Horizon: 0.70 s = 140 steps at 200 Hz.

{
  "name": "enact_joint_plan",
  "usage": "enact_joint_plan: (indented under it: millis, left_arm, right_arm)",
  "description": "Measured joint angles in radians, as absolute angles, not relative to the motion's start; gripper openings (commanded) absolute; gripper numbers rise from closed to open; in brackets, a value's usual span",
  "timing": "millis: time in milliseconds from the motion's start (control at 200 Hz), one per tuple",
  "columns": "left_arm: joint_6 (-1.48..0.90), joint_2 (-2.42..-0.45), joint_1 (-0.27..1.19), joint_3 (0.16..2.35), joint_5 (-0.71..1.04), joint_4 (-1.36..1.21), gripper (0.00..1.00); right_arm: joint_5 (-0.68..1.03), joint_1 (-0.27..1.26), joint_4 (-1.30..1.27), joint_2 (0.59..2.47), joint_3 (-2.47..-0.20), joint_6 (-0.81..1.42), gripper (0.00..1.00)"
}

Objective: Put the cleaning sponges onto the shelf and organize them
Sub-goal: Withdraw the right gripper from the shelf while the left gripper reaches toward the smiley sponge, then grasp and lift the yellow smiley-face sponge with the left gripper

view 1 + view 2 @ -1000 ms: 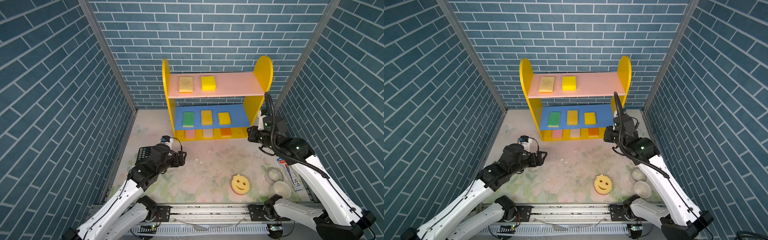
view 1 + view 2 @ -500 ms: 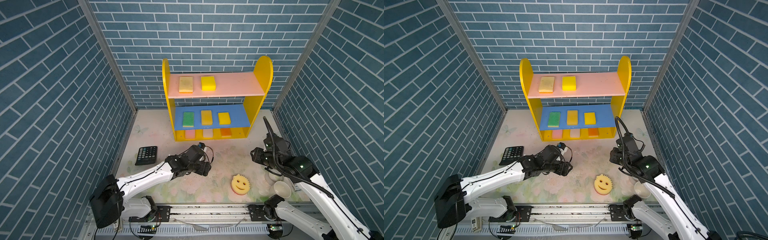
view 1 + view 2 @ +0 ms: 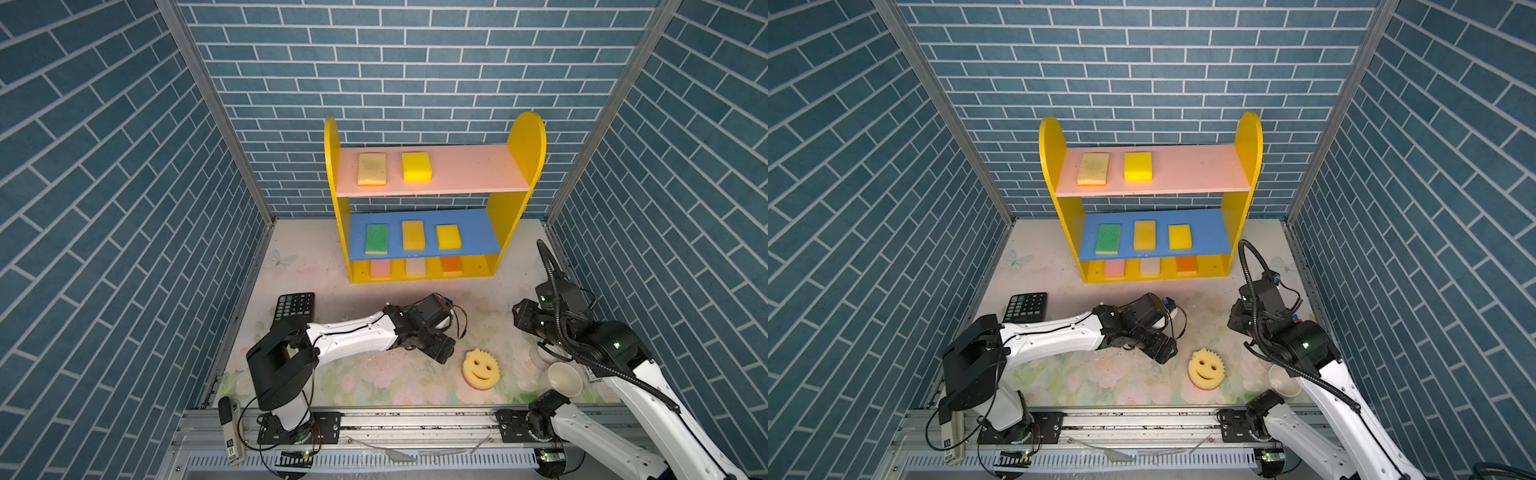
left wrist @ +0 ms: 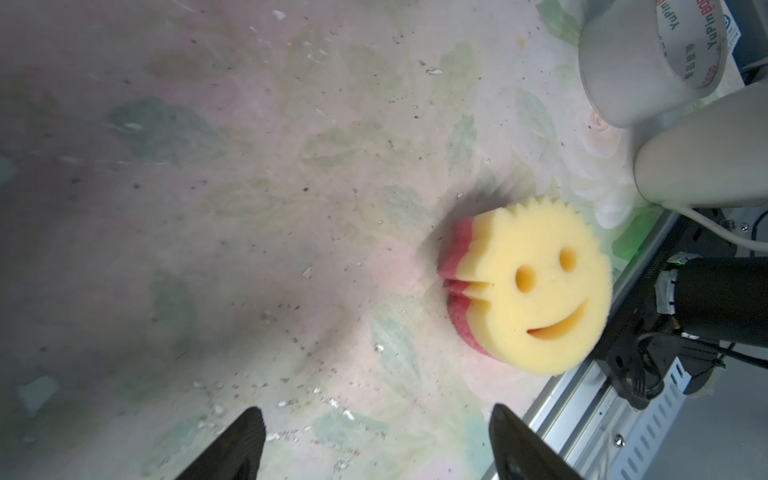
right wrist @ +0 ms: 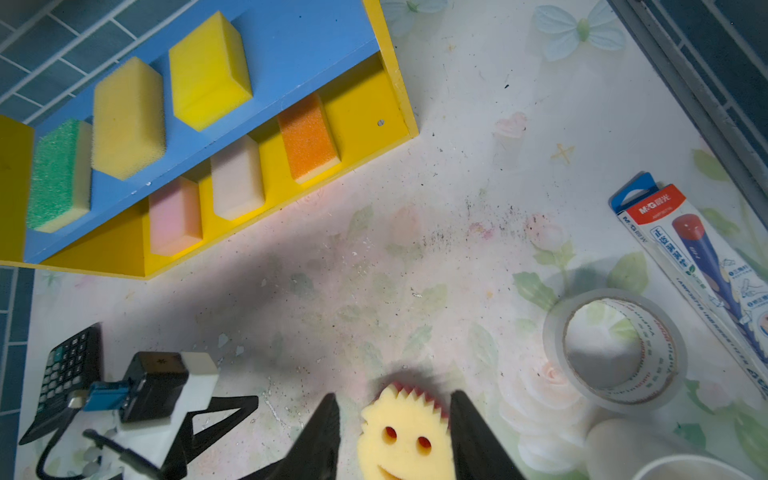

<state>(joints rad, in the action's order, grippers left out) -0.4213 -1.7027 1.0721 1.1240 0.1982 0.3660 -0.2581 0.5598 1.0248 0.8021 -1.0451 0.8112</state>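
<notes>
Within the last second the left gripper (image 3: 441, 351) has been swung from beside the black button calculator (image 3: 294, 306), at the left of both top views, to the lower centre. There it is poised just beside the round scalloped yellow foam smiley-face sponge (image 3: 481, 369) without touching it. Its jaws are spread wide and nothing is held. The right gripper (image 5: 395, 399) has been drawn back from the small three-level wooden shelf (image 3: 525, 158) to the lower right. Its jaws are parted partway and empty, the sponge merely showing beyond them in the right wrist view. The last loose sponge is thus judged to be left to the left arm.

That sponge is thick, porous and soft, with a pink-red backing layer and punched-through eyes and mouth. It lies flat on the speckled floral table cover (image 3: 374, 382). Eight rectangular foam sponges (image 3: 412, 235) are already laid flat: two on the smooth pink top board (image 3: 469, 170), three on the blue middle board (image 3: 478, 232), three on the yellow base (image 3: 482, 266).
</notes>
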Motion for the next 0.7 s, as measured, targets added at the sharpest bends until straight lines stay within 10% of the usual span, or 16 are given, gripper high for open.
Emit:
enact_joint_plan:
  millis: [475, 700]
  left_arm:
    - [-0.366, -1.975, 1.207, 1.348, 0.241, 0.407, 0.80]
    - [-0.339, -2.024, 1.224, 1.412, 0.245, 0.427, 0.62]
  right_arm:
    - [-0.317, 0.560, 1.041, 0.797, -1.045, 0.803, 0.46]
    - [-0.322, 0.560, 1.042, 0.795, -1.045, 0.802, 0.46]
